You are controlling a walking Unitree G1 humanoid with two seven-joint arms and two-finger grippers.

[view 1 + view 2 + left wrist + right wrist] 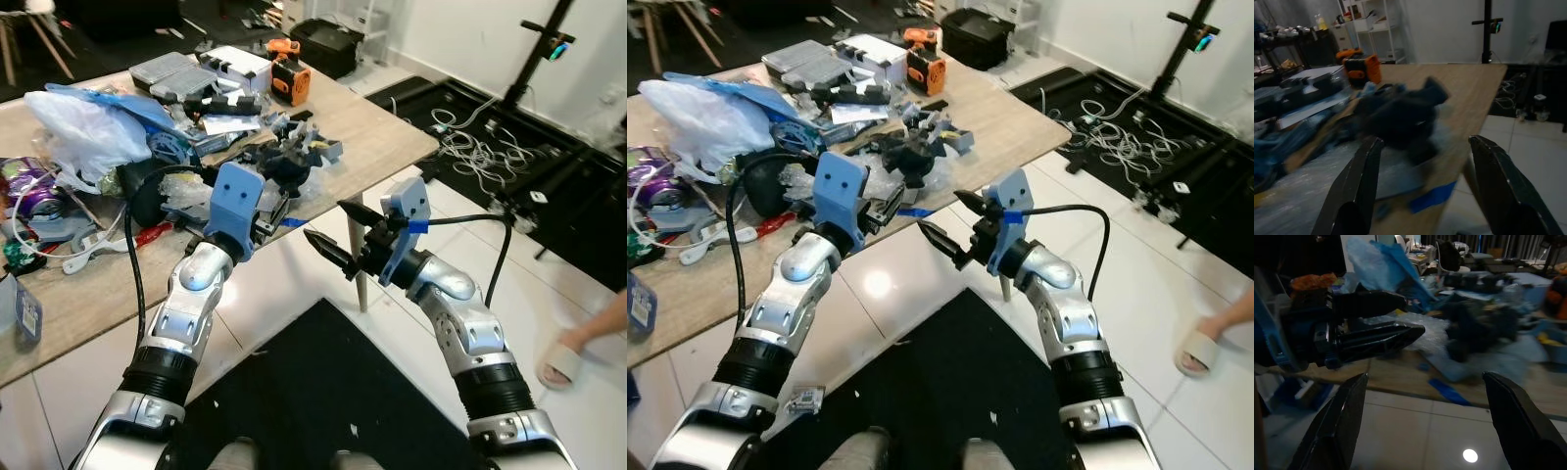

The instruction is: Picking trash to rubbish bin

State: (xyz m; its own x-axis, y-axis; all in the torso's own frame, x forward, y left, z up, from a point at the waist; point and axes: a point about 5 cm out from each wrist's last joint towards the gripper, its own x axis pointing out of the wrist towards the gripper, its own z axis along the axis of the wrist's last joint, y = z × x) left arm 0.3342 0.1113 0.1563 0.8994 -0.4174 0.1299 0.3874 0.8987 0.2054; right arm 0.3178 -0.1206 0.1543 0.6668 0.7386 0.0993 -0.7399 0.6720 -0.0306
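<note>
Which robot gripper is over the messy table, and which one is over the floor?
The left gripper reaches over the table; the right gripper hangs over the white floor.

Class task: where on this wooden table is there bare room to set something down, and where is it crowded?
Bare wood shows on the table corner right of the orange tool, and along the near edge by the white cable. The middle, around the plastic bag, is crowded.

The two eye views are looking down from the head, quite high, at the table (392, 127) and the white floor (578, 411). The left wrist view is looking low and close along the table edge. The right wrist view is facing the same edge from the floor side, sharing the blue tape (1447, 390).
</note>
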